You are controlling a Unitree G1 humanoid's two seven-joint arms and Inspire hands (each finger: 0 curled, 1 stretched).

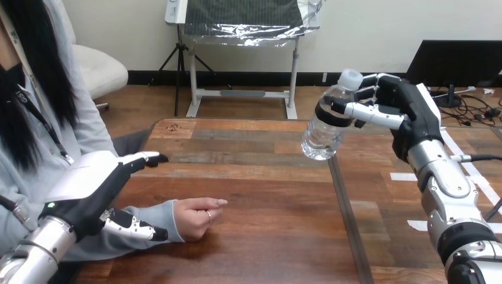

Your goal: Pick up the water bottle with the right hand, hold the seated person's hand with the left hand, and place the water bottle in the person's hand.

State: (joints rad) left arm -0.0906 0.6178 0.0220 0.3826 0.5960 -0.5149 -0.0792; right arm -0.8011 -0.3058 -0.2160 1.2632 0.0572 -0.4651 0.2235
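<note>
Right robot hand (408,102) clamped on capped clear water bottle (323,136), tilted, aloft near counter's (266,242) far edge; fill level unclear. Left robot hand (89,180), fingers straight, over person's forearm (151,214); person's hand (198,216) rests near left edge.

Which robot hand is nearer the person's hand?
Left. The left hand is over the person's forearm, just behind the person's hand; the right hand holds the water bottle up across the table.

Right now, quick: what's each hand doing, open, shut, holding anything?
Left hand: open, fingers straight, above the person's forearm, not curled round it.
Right hand: shut on the water bottle, held above the table.
</note>
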